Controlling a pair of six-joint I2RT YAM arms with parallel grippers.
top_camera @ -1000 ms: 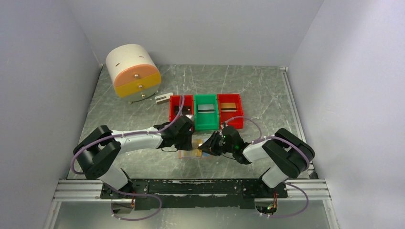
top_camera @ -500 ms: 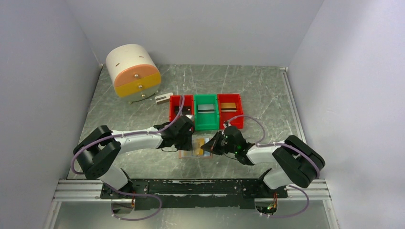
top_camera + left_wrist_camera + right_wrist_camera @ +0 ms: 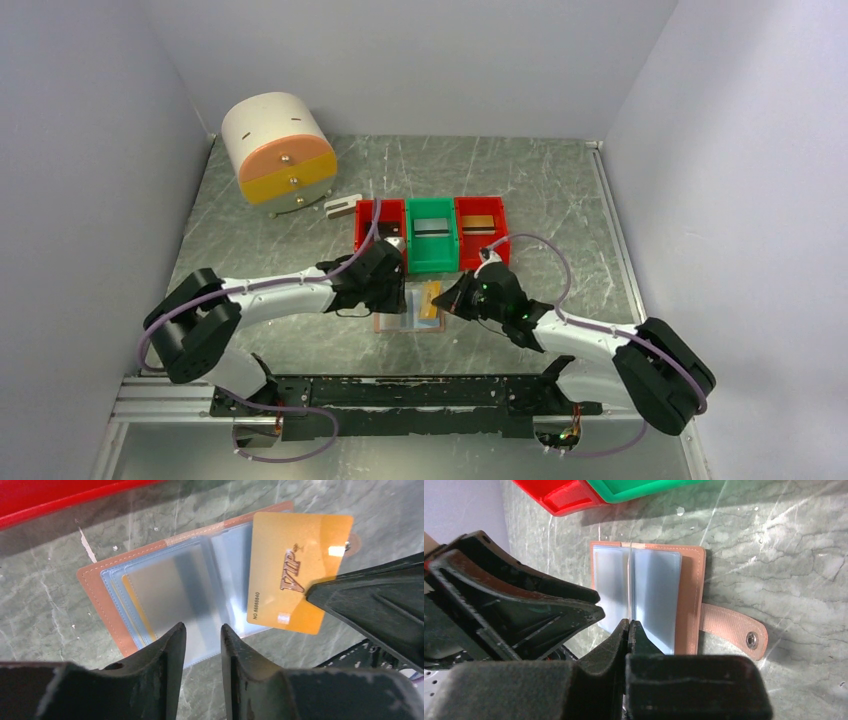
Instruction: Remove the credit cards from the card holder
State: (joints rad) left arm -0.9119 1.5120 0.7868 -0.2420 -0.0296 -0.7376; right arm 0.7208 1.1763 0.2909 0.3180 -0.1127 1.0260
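Note:
The tan-brown card holder (image 3: 402, 322) lies open on the table, pale blue pockets up (image 3: 150, 587), strap tab (image 3: 734, 630) to one side. My right gripper (image 3: 447, 303) is shut on a yellow-orange VIP credit card (image 3: 295, 575), held free of the pockets above the holder's right half. In the right wrist view the card is edge-on (image 3: 630, 580) between the closed fingertips (image 3: 629, 625). My left gripper (image 3: 202, 632) hovers low over the holder's near edge, fingers a narrow gap apart with nothing between them. Another orange card edge shows inside a left pocket (image 3: 131, 600).
Three bins stand just behind the holder: red (image 3: 372, 232), green (image 3: 431, 238), red (image 3: 481, 232), each with a card-like item inside. A round white and orange drawer unit (image 3: 280, 150) stands at the back left, with a small grey-white block (image 3: 343, 205) beside it.
My right gripper has drawn the yellow-orange card out of the holder and up a little, still above it. The left gripper has stayed over the holder.

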